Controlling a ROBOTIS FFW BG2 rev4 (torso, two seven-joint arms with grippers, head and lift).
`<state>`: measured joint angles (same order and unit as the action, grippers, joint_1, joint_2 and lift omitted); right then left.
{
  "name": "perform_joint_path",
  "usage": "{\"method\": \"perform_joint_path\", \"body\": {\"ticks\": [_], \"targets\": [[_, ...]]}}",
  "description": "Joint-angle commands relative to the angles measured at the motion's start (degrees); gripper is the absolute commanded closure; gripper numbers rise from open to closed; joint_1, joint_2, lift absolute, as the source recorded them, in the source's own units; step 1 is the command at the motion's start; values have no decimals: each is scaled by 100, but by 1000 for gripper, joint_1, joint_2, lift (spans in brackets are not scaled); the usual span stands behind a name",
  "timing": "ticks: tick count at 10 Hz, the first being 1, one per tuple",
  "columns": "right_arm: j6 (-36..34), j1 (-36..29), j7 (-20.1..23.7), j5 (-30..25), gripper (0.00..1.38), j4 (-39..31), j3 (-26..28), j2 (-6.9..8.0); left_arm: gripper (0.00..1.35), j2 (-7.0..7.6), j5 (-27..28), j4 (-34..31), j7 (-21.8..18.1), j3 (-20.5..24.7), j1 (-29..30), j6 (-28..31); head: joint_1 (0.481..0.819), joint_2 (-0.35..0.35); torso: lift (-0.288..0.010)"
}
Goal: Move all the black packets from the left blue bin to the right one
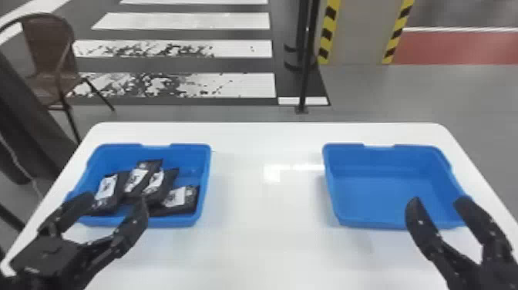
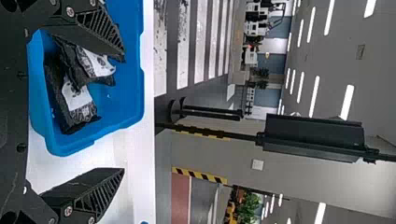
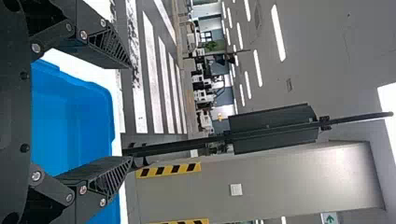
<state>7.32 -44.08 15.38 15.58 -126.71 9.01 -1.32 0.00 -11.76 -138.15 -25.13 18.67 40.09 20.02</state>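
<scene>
Head view: we see four white-labelled black packets (image 1: 179, 200) in the left blue plastic bin (image 1: 192, 156), the black two-fingered left gripper (image 1: 115, 199) and right gripper (image 1: 439, 200) both spread, and judge the first pick due, requiring a descent around one packet.

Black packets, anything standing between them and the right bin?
Just the right wall of the left blue bin and the left wall of the right blue bin; nothing else visible stands between.
</scene>
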Motion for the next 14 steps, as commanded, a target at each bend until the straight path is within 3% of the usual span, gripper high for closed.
{"method": "perform_joint_path", "body": {"ticks": [1,4,6,11,14], "targets": [[0,7,0,18,355,8,-10,0,144,-9,193,153,0,64,-311,163,695,29,-140],[0,21,0,41,355,36,-21,0,142,334,707,533,-27,-39,-1056,979,695,56,-140],[0,49,0,64,355,92,-44,0,140,545,947,913,-88,-176,-1591,1119,695,62,-140],[0,91,0,87,355,148,-124,0,136,563,1507,2488,-334,-187,-2856,1302,695,98,-140],[0,105,9,87,355,190,-135,0,136,624,1564,3135,-528,-405,-3208,1499,695,97,-140]]}}
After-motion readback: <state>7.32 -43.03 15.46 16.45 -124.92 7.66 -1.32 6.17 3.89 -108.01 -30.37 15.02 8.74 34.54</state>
